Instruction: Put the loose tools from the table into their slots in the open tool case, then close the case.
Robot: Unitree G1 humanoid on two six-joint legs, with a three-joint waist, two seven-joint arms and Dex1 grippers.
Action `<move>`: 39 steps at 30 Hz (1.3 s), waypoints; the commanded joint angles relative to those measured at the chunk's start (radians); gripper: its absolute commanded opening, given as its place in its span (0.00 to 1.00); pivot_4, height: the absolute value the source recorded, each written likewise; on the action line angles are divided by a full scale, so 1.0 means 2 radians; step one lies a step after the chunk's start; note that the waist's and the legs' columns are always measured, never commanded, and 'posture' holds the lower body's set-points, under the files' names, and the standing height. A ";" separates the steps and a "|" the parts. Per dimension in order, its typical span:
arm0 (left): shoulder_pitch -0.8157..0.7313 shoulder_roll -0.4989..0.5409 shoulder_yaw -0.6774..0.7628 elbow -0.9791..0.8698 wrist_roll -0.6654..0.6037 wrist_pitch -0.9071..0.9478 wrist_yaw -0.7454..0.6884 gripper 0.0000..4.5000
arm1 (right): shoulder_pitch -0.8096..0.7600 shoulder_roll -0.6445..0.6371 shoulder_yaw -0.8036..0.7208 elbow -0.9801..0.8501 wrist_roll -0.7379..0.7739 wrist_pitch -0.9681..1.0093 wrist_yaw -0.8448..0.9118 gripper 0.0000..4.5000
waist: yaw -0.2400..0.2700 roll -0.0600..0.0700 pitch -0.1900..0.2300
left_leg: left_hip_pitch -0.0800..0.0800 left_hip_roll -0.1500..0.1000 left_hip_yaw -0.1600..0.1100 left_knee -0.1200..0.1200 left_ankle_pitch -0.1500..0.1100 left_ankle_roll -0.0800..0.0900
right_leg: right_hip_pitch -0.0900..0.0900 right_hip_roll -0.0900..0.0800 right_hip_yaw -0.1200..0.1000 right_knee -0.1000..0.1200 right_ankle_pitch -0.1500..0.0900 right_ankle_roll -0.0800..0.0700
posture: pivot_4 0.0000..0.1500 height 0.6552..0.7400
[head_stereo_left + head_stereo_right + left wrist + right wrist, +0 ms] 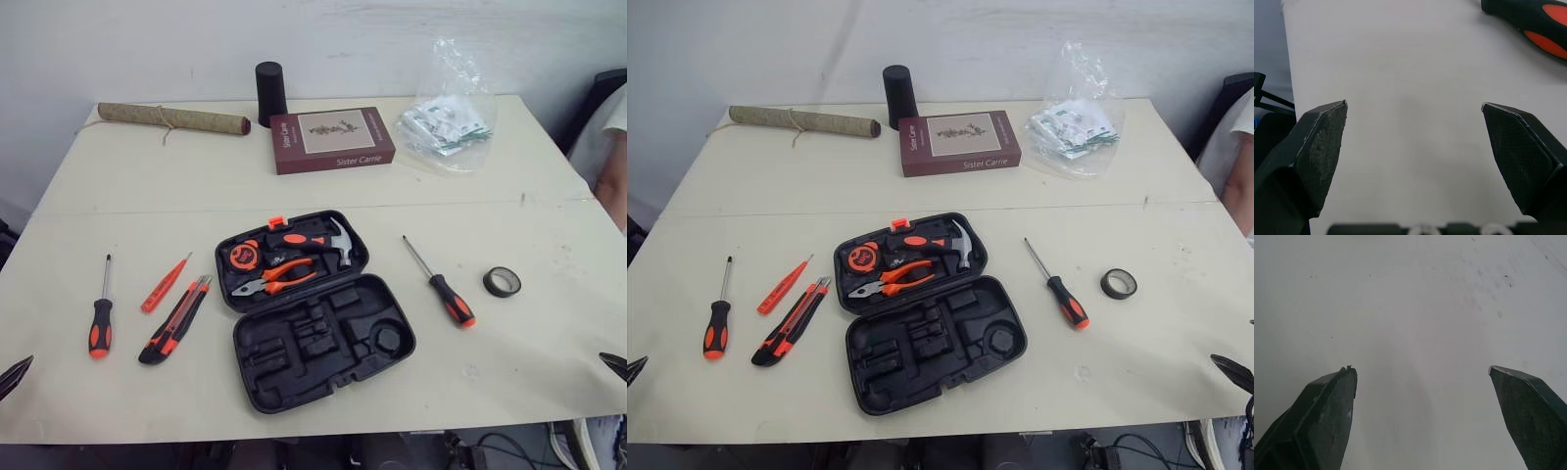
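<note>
Status: looks barely started.

- Black plastic tool case [313, 313] lies open at frame centre on the cream table [294, 186].
- Its upper half holds an orange tape measure [242, 257], orange-handled pliers [277, 279] and a black-and-orange hammer [312, 241], all seated.
- Its lower half is all empty moulded slots.
- Loose, left of the case: black-and-orange screwdriver [99, 321], thin orange tester driver [164, 283], black-and-orange utility knife [174, 321].
- Loose, right of the case: second black-and-orange screwdriver [446, 291], with a black tape roll [502, 282] further right.
- Left gripper [1413, 112] has its fingers spread wide with nothing between them. It sits over bare table at the lower left corner of the head view.
- Right gripper [1422, 372] is also spread wide and empty, at the lower right corner.
- Both are well apart from every tool.

Remaining, as judged: seat five loose items, then shut the case. Which slot takes which tool can't be read from here.

The maroon book [331, 139], black cylinder [270, 94], rolled brown mat [173, 119] and clear plastic bag [446, 122] along the top of the frame are probably not part of the job.
</note>
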 commanded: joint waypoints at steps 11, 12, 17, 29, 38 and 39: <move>0.006 0.012 -0.007 -0.259 -0.119 0.210 -0.068 1.00 | -0.016 0.000 0.039 -0.240 0.123 0.206 0.081 1.00 | 0.001 0.000 0.000 | -0.001 0.000 -0.001 0.000 0.001 -0.001 | 0.000 0.000 0.000 0.000 0.000 0.000 | 1.00 1.00; 0.005 0.017 -0.019 -0.279 -0.118 0.217 -0.079 1.00 | -0.021 -0.001 0.051 -0.274 0.131 0.223 0.084 1.00 | 0.001 0.000 0.000 | -0.001 0.000 -0.001 0.000 0.001 -0.001 | 0.000 0.000 0.000 0.000 0.000 0.000 | 1.00 1.00; -0.019 0.009 -0.090 -0.370 -0.107 0.239 -0.082 1.00 | -0.094 0.007 0.146 -0.375 0.112 0.262 0.077 1.00 | 0.001 0.000 0.000 | -0.001 0.000 -0.001 0.001 0.001 -0.001 | 0.000 0.000 0.000 0.000 0.000 0.001 | 1.00 1.00; -0.070 -0.050 -0.271 -0.404 0.011 0.242 -0.005 0.01 | -0.302 0.085 0.336 -0.330 -0.033 0.260 0.009 0.02 | 0.011 0.000 0.000 | -0.002 0.000 0.000 0.005 0.002 0.000 | 0.000 0.001 0.000 0.001 0.001 0.001 | 1.00 1.00; -0.120 -0.082 -0.330 -0.412 0.035 0.283 0.037 0.01 | -0.365 0.140 0.382 -0.239 -0.111 0.216 -0.037 0.02 | 0.012 0.000 0.000 | -0.004 0.000 0.000 0.006 0.001 0.001 | 0.000 0.001 0.000 0.002 0.001 0.002 | 1.00 1.00; -0.127 -0.084 -0.333 -0.407 0.039 0.285 0.043 0.01 | -0.369 0.147 0.386 -0.230 -0.117 0.211 -0.042 0.02 | 0.012 0.000 0.000 | -0.003 0.000 0.000 0.007 0.001 0.001 | 0.000 0.001 0.000 0.002 0.001 0.002 | 1.00 1.00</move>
